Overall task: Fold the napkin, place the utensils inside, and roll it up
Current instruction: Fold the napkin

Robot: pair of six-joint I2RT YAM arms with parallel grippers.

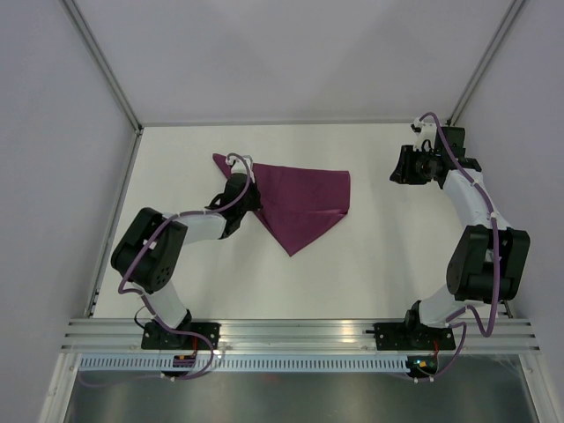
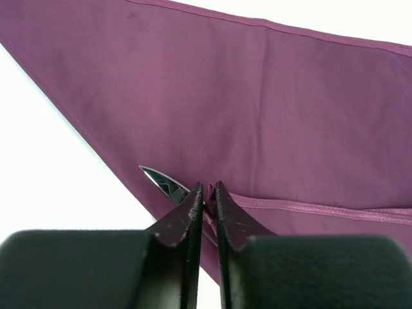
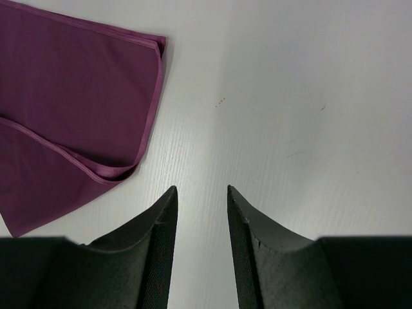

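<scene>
The plum-purple napkin [image 1: 304,203] lies folded into a triangle in the middle of the table, with one small corner [image 1: 220,160] sticking out at the far left. My left gripper [image 1: 249,199] sits at the napkin's left part and is shut on a hem fold of the napkin [image 2: 270,109]; the pinch shows in the left wrist view [image 2: 207,192]. A silvery pointed utensil tip [image 2: 159,179] lies on the cloth, mostly hidden under my left finger. My right gripper [image 1: 401,166] is open and empty over bare table to the right of the napkin [image 3: 71,109], as the right wrist view shows [image 3: 201,190].
The white table [image 1: 397,256] is enclosed by pale walls with metal corner posts [image 1: 106,70] at the back. An aluminium rail [image 1: 300,330] runs along the near edge, holding both arm bases.
</scene>
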